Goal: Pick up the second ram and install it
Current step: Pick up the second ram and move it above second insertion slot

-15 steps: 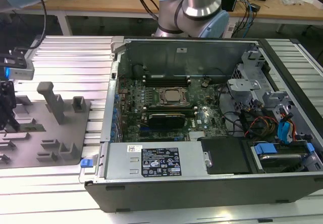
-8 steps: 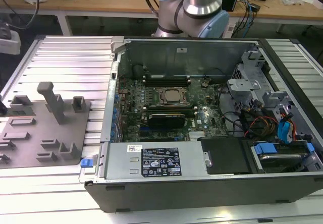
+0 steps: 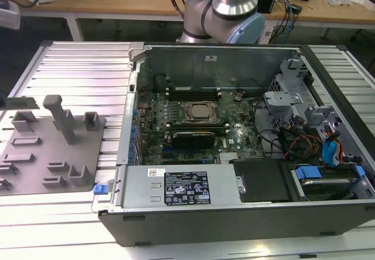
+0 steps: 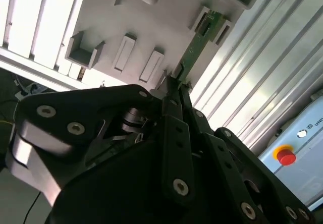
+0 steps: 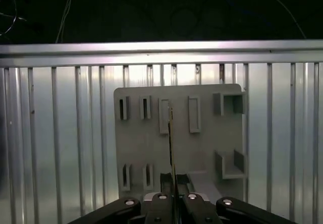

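The second ram (image 4: pixel 199 45) is a thin green board stick, and my gripper (image 4: pixel 174 85) is shut on one end of it. In the first wrist view the ram (image 5: pixel 170 143) appears edge-on, reaching out from the gripper (image 5: pixel 172 183) over the grey holder tray (image 5: pixel 202 148). The tray lies well below the ram, with its slots (image 5: pixel 194 114) bare. In the exterior view the tray (image 3: pixel 35 154) lies at the left, beside the open computer case (image 3: pixel 234 213). Inside the case, long memory slots (image 3: pixel 193 90) flank the square processor socket (image 3: pixel 199 112) on the motherboard.
The arm's base (image 3: pixel 225 14) stands behind the case. A black block (image 3: pixel 190 138) sits just in front of the socket. A power supply (image 3: pixel 181 187), drive bays and cables (image 3: pixel 316 149) fill the case's front and the exterior view's right. A ribbed metal table (image 3: pixel 76 72) carries everything.
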`<action>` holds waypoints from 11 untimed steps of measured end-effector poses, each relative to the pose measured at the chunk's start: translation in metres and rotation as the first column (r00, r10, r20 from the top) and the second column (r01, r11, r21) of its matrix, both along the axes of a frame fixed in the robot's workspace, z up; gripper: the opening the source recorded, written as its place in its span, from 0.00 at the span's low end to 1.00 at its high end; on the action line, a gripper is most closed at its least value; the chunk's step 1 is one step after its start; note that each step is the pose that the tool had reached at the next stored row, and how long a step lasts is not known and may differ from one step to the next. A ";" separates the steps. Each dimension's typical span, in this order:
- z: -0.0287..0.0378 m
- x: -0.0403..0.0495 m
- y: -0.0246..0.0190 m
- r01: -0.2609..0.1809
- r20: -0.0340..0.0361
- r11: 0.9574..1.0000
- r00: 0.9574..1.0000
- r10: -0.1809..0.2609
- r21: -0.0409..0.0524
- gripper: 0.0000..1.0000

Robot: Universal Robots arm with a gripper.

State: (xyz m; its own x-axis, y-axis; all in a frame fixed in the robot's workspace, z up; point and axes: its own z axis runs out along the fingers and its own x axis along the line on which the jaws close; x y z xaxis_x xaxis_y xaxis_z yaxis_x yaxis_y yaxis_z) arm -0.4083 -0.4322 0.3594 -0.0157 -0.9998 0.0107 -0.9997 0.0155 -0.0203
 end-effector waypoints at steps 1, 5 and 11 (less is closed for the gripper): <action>0.0090 0.0000 0.0019 0.000 0.000 1.000 1.000 0.000 0.000 0.14; 0.0265 0.0000 0.0045 0.000 0.000 1.000 1.000 0.000 0.000 0.14; 0.0341 0.0000 0.0052 -0.001 0.000 1.000 1.000 0.001 0.000 0.14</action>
